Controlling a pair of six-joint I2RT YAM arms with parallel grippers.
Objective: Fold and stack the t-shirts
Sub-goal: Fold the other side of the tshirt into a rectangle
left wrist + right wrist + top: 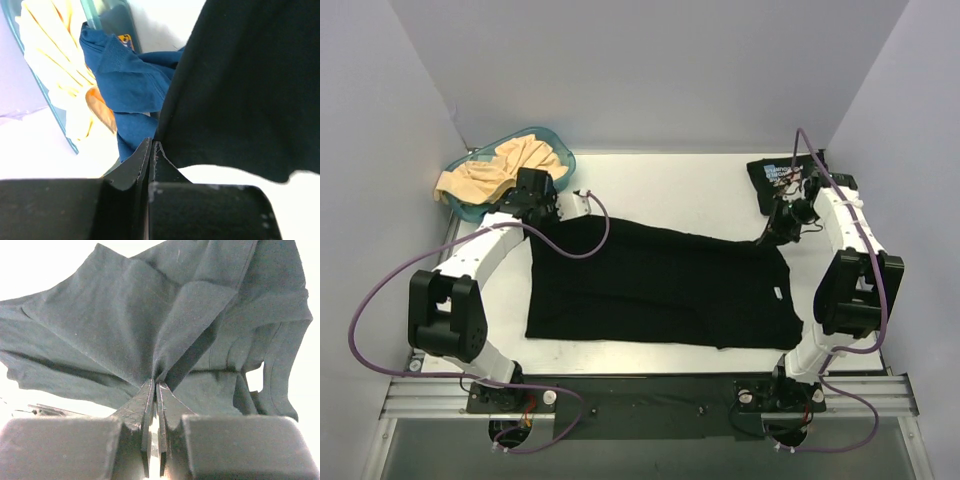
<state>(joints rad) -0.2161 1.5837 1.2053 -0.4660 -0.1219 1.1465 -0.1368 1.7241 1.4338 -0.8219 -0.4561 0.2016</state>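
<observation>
Both tools closed: left gripper (pixel 151 146) pinches the edge of the plain black t-shirt (pixel 660 285), right gripper (pixel 155 385) is clamped on its other far corner, cloth fanning out in creases from the tips. The shirt lies spread across the white table (pixel 670 185), far corners lifted. Only the left wrist view shows a dark blue t-shirt (pixel 130 80) bunched at the teal basin (pixel 557 142); overhead shows just the crumpled beige t-shirt (pixel 495 172) there. Only overhead catches the printed black t-shirt (pixel 782 178), folded far right. The black cloth is a soft matte knit
</observation>
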